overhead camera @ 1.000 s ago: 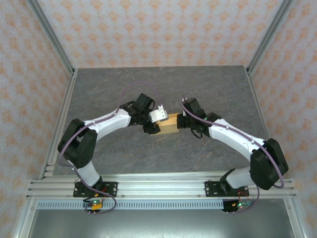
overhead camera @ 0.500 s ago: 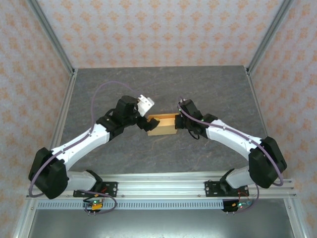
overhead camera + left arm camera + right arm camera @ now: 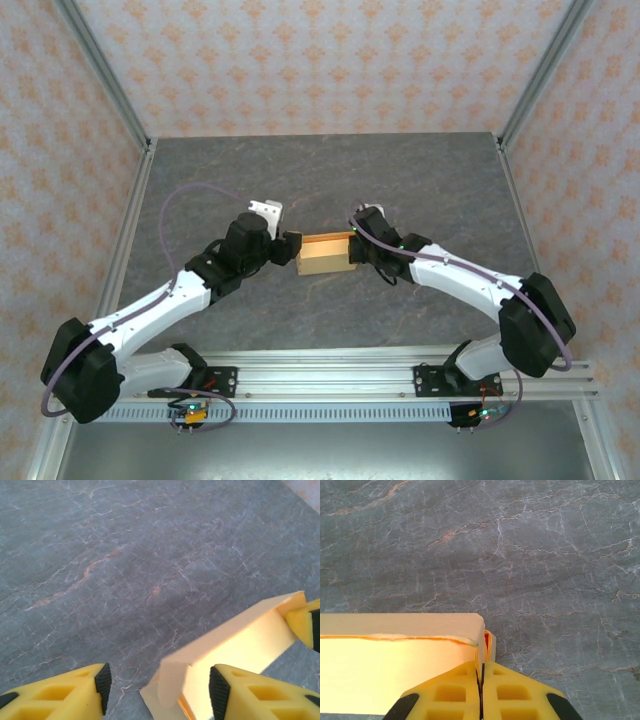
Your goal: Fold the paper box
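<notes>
Seen from above, the paper box (image 3: pixel 325 257) lies near the middle of the grey table (image 3: pixel 330 170). It is an open tan trough, with the left gripper (image 3: pixel 290 250) at its 9 o'clock end and the right gripper (image 3: pixel 357 252) at its 3 o'clock end. Both wrists cover the box's ends in that view, so the fingers cannot be read there.

The left wrist camera is clearer for that side. The yellow fingers (image 3: pixel 70 692) stand wide apart and grip nothing, and the box's end flap (image 3: pixel 167 685) sits between them, nearer the 3 o'clock finger. The right wrist camera shows its two pads (image 3: pixel 450 695) pressed together on the thin end wall of the box, whose long side runs off toward 9 o'clock.

Metal frame posts (image 3: pixel 100 70) and patterned walls (image 3: pixel 320 60) ring the table, and a slotted rail (image 3: pixel 320 378) carries the arm bases at 6 o'clock.
</notes>
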Controlling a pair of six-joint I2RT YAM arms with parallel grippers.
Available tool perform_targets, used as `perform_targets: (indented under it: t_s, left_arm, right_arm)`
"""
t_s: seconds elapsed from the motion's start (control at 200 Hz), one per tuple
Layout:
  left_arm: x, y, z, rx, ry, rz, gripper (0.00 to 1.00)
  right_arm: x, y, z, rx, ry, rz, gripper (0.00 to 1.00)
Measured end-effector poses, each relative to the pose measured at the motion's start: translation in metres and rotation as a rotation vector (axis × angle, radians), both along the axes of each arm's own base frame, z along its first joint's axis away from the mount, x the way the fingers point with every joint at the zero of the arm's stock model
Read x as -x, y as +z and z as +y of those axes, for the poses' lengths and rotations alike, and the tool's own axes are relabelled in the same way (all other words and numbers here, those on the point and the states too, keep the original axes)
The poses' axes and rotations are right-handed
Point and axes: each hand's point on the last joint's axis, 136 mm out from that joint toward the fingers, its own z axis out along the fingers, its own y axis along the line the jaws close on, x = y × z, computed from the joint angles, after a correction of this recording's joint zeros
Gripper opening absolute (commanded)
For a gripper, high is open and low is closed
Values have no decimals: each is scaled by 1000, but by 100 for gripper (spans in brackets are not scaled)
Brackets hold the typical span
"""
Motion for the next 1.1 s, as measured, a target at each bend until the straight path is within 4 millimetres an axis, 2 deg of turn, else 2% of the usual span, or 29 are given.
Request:
perform_targets:
  t_s: [0.12, 0.205, 0.3, 0.44, 0.541, 0.726, 0.801, 0.896, 1.101]
  left_arm:
    - [0, -14, -5, -25, -15, 30, 60]
    - [-1, -24, -6, -40, -14, 57, 69]
    - [-1, -25, -6, -39, -12, 60, 73]
    - [-1, -20, -5, -35, -12, 44, 60]
    - [-1, -21, -5, -43, -16, 44, 47]
    - [-5, -44, -12, -81, -25, 99, 41]
    - [-7, -51, -14, -93, -27, 117, 35]
    - [-9, -50, -15, -94, -26, 118, 22]
    - [-18, -32, -19, -72, -11, 89, 20]
  right_arm:
    - [-3, 1, 0, 5, -13, -2, 8]
    - [-3, 1, -1, 7, -18, 0, 8]
    - [-3, 0, -2, 8, -26, 4, 8]
    - [-3, 0, -1, 6, -31, 6, 8]
    - [-4, 1, -1, 7, -32, 7, 8]
    - [-5, 1, 0, 8, -33, 8, 8]
    - [-5, 1, 1, 5, -32, 9, 8]
    - [-3, 1, 3, 12, -26, 9, 8]
    - [-2, 0, 6, 67, -27, 4, 8]
